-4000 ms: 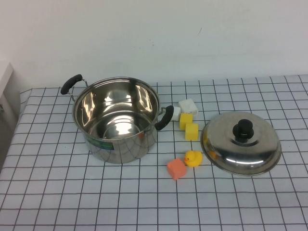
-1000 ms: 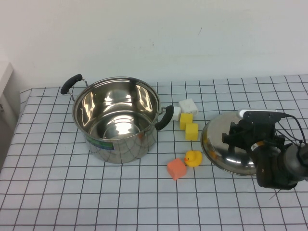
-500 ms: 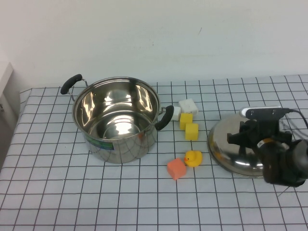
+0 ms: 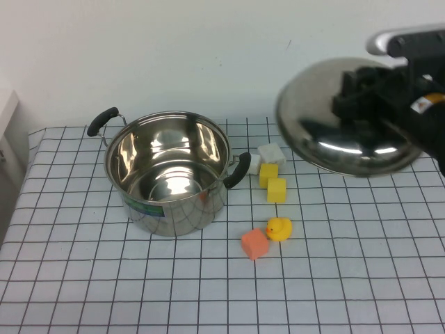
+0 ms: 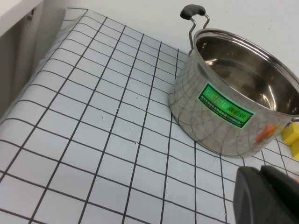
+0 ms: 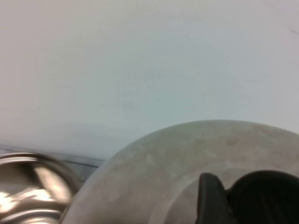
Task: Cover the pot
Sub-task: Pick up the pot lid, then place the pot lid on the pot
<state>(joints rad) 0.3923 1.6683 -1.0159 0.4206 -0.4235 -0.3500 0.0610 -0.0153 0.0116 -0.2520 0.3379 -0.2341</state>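
Note:
The shiny steel pot [image 4: 174,212] with two black handles and a green label stands open and empty at the table's left middle. It also shows in the left wrist view [image 5: 219,121] and at the edge of the right wrist view [image 6: 28,186]. My right gripper [image 4: 361,94] is shut on the black knob [image 6: 266,196] of the domed steel lid [image 4: 327,132] and holds it tilted in the air, well above the table, to the right of the pot. My left gripper [image 5: 266,196] is shut and empty, well above the table near the pot's front, out of the high view.
Between the pot and the lid's old place lie two white blocks [image 4: 272,153], two yellow blocks [image 4: 277,190], a yellow duck [image 4: 279,228] and an orange block [image 4: 255,243]. The table's left edge [image 4: 21,188] drops off beside the pot.
My right arm came in, closed on the lid's knob, and has lifted the lid off the table, up and slightly towards the pot. The pot and toys have not moved.

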